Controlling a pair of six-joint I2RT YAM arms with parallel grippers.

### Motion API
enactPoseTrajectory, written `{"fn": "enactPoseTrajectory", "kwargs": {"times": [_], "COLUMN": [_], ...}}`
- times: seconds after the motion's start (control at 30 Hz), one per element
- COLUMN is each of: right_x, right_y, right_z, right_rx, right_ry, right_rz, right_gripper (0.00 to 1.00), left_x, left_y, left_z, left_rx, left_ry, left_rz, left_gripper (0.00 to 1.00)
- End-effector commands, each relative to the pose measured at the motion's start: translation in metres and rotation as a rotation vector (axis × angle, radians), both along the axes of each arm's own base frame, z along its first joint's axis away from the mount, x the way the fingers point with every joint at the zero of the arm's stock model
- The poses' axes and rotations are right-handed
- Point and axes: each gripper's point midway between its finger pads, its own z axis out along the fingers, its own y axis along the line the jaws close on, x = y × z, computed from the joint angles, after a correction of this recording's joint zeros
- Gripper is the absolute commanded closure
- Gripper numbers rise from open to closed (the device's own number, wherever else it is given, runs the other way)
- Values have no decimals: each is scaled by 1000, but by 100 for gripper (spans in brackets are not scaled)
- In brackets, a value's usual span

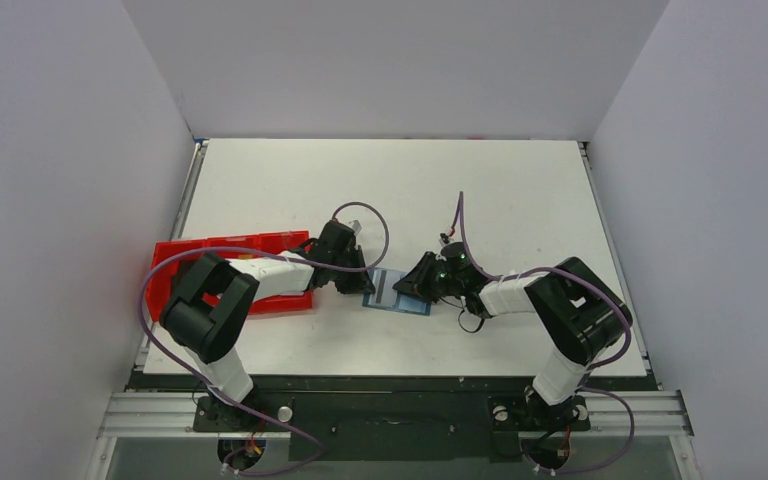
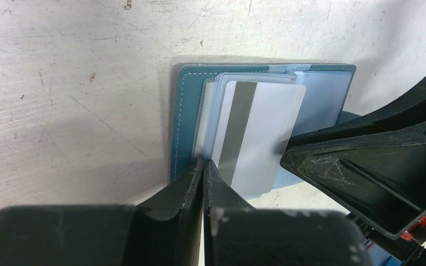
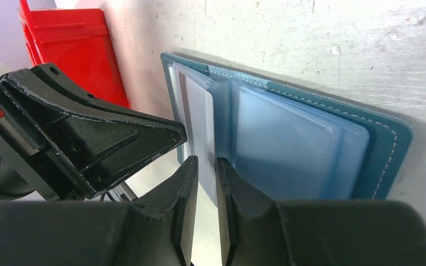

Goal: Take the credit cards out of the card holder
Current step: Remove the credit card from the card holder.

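Card holder (image 1: 397, 291) lies open mid-frame on the worktop (image 1: 410, 190). Left fingers (image 2: 191, 183) are pressed together at its near edge. Right fingers (image 3: 186, 188) stand a narrow slit apart, astride the grey-striped white card (image 2: 266, 138).

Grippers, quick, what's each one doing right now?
Left gripper: shut, tips at the card holder edge.
Right gripper: nearly shut around a credit card; grip cannot be told.

I see the card holder (image 1: 397, 291) lying open and flat on the white table (image 1: 410, 190). The cover is teal with pale stitching along its edge. Clear plastic sleeves (image 3: 288, 144) fan up from the inside. One card (image 2: 260, 138), pale with a grey stripe along its length, lies on the left half and projects partly past the sleeve edge.
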Motion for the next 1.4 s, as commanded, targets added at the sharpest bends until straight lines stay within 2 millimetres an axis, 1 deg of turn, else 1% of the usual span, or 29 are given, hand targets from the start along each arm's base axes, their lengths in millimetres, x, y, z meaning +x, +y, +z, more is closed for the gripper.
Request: {"fn": "enactPoseTrajectory", "kwargs": {"times": [0.0,0.23,0.37,0.5,0.57,0.77,0.97,1.37], "right_x": [8,8,8,9,9,9,9,7], "right_y": [1,1,2,1,0,-7,-20,-33], "right_z": [16,6,3,3,2,3,0,0], "right_rx": [30,16,20,19,18,11,-22,-71], "right_ry": [-63,-42,-37,-37,-38,-40,-43,-49], "right_rz": [0,3,4,2,1,-8,-20,-15], "right_gripper": [85,89,92,96,100,100,100,100], "left_x": [-22,-20,-20,-19,-20,-22,-24,-25], "left_y": [13,12,12,13,13,17,20,23], "left_z": [-35,-35,-34,-35,-35,-38,-40,-40], "left_rx": [104,105,106,108,108,119,125,128], "left_ry": [88,87,87,85,86,90,93,91], "left_rz": [-13,-16,-15,-12,-10,10,17,24], "left_gripper": [100,100,100,100,100,100,100,100]}}
